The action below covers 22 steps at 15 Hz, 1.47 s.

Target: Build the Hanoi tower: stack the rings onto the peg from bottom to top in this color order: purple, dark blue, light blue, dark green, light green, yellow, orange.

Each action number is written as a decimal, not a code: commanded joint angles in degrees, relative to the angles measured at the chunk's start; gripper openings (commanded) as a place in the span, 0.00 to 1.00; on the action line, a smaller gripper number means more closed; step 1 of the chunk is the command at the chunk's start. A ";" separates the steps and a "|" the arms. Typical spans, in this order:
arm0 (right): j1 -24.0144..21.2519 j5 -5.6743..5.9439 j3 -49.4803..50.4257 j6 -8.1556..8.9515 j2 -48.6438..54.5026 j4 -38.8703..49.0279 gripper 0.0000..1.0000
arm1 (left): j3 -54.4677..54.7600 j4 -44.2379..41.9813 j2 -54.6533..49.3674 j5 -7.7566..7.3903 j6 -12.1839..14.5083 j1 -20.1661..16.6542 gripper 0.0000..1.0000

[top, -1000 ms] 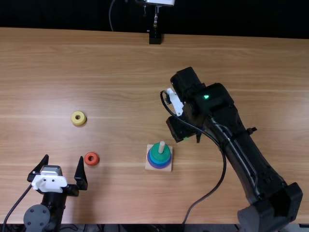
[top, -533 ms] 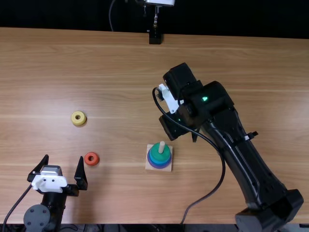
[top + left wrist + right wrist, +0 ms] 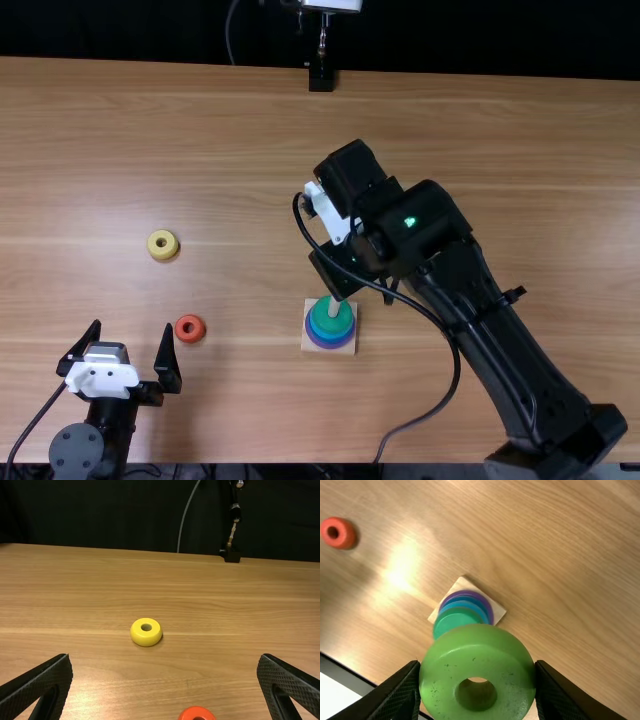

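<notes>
1. In the top view, the right gripper [image 3: 340,268] partly covers the peg's [image 3: 334,308] upper end, and its fingertips are hidden beneath the arm.
2. In the right wrist view, the light green ring [image 3: 480,652] overlaps the dark green ring [image 3: 454,620].
3. The left wrist view's bottom edge cuts off part of the orange ring [image 3: 180,330].
4. The top view shows the peg standing through the dark green ring; the right wrist view shows the light green ring clamped between the right gripper's fingers, above the stack.
5. The right wrist view separates the purple ring [image 3: 490,609], dark blue ring [image 3: 470,599] and light blue ring [image 3: 474,609] on the base [image 3: 308,348] better.
6. The left gripper's [image 3: 132,324] fingers are wide apart.
7. The yellow ring [image 3: 165,255] lies flat on the table.
</notes>
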State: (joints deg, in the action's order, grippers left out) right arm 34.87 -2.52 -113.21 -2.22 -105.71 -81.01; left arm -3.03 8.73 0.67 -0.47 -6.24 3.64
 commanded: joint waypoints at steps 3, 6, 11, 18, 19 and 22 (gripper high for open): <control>3.45 -0.32 -0.17 0.00 3.23 -1.00 0.00 | 2.68 1.18 -0.67 -0.69 0.23 -0.65 1.00; 3.45 -0.32 3.26 0.11 3.58 -2.26 0.00 | 2.68 1.18 -0.67 -0.69 0.23 -0.65 1.00; 2.92 -0.43 6.95 0.00 4.02 -1.95 0.00 | 2.68 1.18 -0.67 -0.69 0.23 -0.65 1.00; 2.83 -0.43 5.98 0.21 4.02 -1.21 0.00 | 2.68 1.18 -0.67 -0.69 0.23 -0.65 1.00; 2.83 -0.43 5.89 0.21 4.02 -0.89 0.00 | 2.68 1.18 -0.67 -0.69 0.23 -0.65 1.00; 2.83 -0.43 5.81 0.21 3.93 1.43 0.00 | 2.68 1.18 -0.67 -0.69 0.23 -0.65 1.00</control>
State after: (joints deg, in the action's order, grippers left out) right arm 38.11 -2.57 -106.85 -2.22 -103.55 -79.64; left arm -3.03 8.73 0.67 -0.47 -6.22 3.64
